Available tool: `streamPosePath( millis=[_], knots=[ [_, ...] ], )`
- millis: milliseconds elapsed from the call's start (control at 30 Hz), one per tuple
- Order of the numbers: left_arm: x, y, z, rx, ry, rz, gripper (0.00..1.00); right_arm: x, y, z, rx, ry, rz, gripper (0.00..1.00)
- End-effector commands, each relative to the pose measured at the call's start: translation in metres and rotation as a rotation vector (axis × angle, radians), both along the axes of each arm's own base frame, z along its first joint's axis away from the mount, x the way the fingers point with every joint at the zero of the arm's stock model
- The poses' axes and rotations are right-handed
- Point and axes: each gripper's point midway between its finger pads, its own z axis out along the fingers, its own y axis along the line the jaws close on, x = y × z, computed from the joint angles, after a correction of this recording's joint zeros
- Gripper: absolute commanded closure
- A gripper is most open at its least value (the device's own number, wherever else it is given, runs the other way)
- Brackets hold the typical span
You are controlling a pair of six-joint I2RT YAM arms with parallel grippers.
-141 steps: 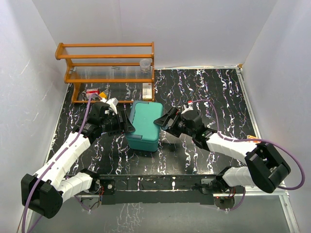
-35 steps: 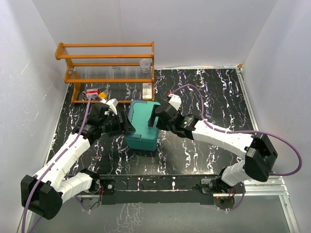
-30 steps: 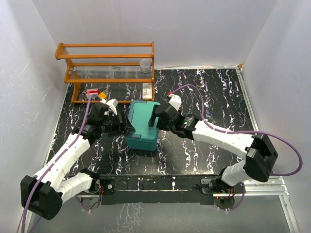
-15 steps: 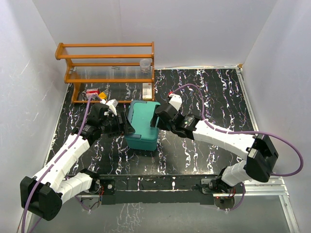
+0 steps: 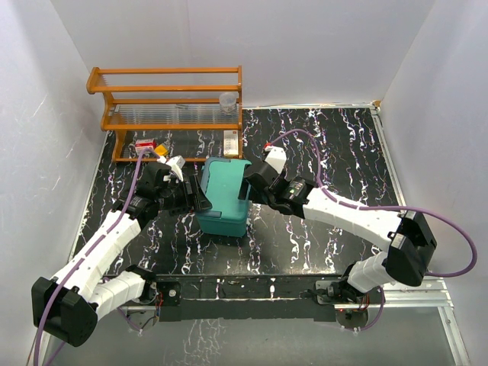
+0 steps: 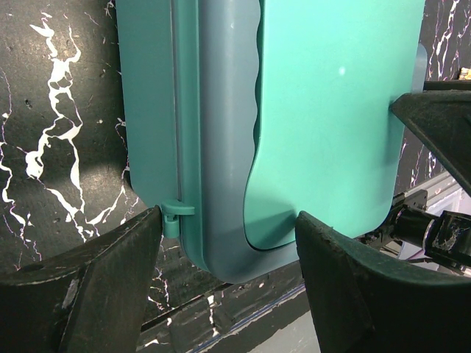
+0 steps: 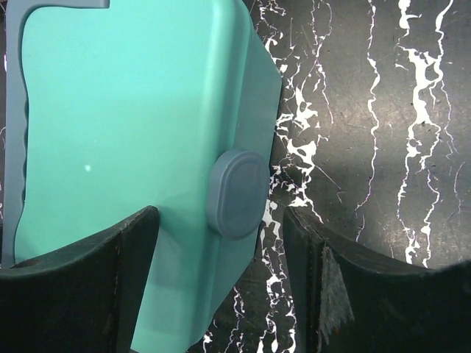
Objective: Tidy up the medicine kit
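Black marbled table (image 5: 343,152), white walls close on three sides, orange rack (image 5: 168,91) along the back left. Most of the bare room is out right. The teal medicine kit (image 5: 225,200) sits mid-table, lid shut, just in front of the rack. Both arms reach in low and bent. On the left arm (image 5: 103,248), the left jaws stand wide across the kit's left edge, can't tell if they're squeezing. On the right arm (image 5: 347,215), the right jaws are open around the latch (image 7: 237,193), outer finger clear of it.
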Motion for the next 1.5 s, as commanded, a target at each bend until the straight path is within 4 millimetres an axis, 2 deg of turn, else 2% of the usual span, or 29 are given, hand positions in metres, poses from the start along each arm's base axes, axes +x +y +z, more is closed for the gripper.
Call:
streamPosePath(
  millis=[0,133,367,667,933,1200,1367,1467],
  knots=[
    [-0.006,0.004,-0.002,0.022,0.004,-0.004,0.29,0.007,-0.002,0.018,-0.021,-0.049,-0.012,0.38],
    [-0.006,0.005,-0.002,0.023,0.006,-0.003,0.29,0.006,0.007,0.021,-0.027,-0.065,0.04,0.47],
    [-0.006,0.005,-0.002,0.024,0.005,-0.004,0.29,0.006,0.02,0.018,0.016,-0.068,0.084,0.52],
    [-0.007,0.004,-0.002,0.017,0.008,-0.006,0.29,-0.002,0.026,-0.003,0.076,-0.021,0.093,0.38],
    [-0.007,0.004,-0.002,0.017,0.007,-0.006,0.29,0.004,0.032,0.0,0.113,-0.057,0.12,0.36],
    [-0.008,0.003,-0.003,0.015,0.012,-0.009,0.29,-0.001,0.038,-0.012,0.146,-0.02,0.152,0.35],
    [-0.009,0.003,-0.005,0.012,0.019,-0.01,0.29,-0.003,0.039,-0.008,0.24,-0.026,0.168,0.26],
    [-0.009,0.001,-0.005,0.005,0.022,-0.018,0.29,-0.002,0.043,-0.006,0.287,-0.034,0.192,0.25]
  ],
)
